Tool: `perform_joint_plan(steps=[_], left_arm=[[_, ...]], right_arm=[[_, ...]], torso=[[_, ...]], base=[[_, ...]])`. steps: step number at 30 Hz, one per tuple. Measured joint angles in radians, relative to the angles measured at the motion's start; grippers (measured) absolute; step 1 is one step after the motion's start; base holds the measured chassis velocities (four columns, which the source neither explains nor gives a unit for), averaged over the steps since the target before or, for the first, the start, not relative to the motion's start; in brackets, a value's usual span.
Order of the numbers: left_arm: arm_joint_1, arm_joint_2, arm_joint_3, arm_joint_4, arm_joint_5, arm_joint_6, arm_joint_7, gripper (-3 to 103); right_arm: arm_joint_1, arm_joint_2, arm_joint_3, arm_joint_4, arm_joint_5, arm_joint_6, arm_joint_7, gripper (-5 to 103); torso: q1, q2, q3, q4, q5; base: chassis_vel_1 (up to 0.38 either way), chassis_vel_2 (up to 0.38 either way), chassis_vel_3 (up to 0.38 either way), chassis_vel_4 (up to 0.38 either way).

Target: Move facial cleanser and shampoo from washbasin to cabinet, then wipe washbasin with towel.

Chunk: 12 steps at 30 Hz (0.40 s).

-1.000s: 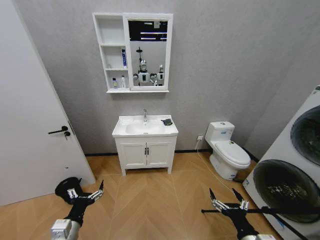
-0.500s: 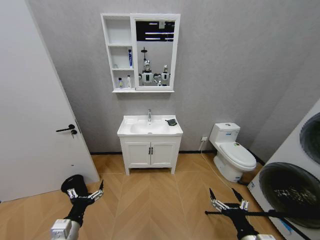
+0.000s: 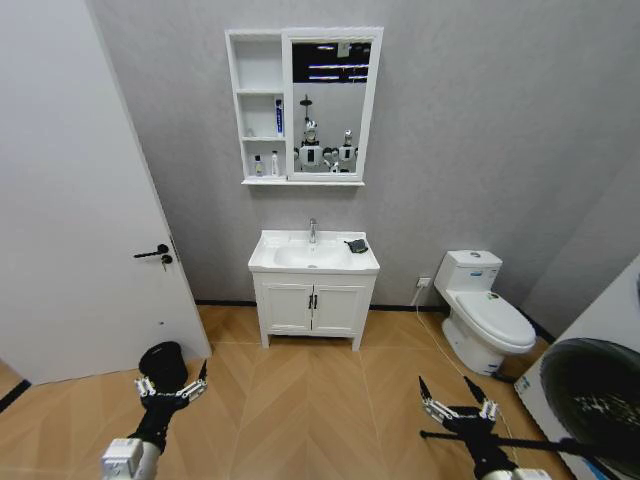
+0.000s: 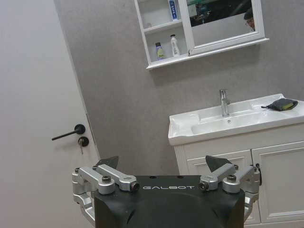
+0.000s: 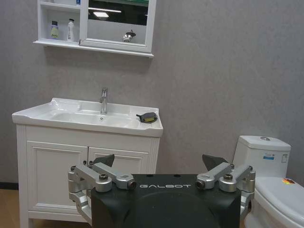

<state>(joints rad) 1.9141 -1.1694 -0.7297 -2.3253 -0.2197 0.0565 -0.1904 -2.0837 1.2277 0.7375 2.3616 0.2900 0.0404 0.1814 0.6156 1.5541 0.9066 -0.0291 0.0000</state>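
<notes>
The washbasin [image 3: 314,255] stands against the far wall on a two-door vanity [image 3: 314,308], with the cabinet [image 3: 303,105] hung on the wall straight above it. The towel [image 3: 357,245] lies on the washbasin's back right corner, right of the tap [image 3: 312,231]. Two small bottles [image 3: 266,166] stand on the cabinet's lowest shelf, left of its mirror panel. A door [image 3: 85,200] is left of the vanity, a toilet [image 3: 485,310] right of it. Near the robot, the left hand [image 3: 172,387] and right hand [image 3: 455,403] are held up above washbasin height, well short of the vanity

white toilet [image 3: 486,314], grey door [image 3: 80,200], washing machine [image 3: 600,390], herringbone wood floor [image 3: 310,400]
</notes>
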Motion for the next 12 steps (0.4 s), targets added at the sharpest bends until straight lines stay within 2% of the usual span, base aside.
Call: perform_joint_plan(steps=[12], left_arm=[[0.0,0.0,0.0,0.0,0.0,0.0,0.0,100]], right_arm=[[0.0,0.0,0.0,0.0,0.0,0.0,0.0,100]], torso=[[0.0,0.0,0.0,0.0002,-0.0002]], base=[[-0.003,0.06,-0.005,-0.057]])
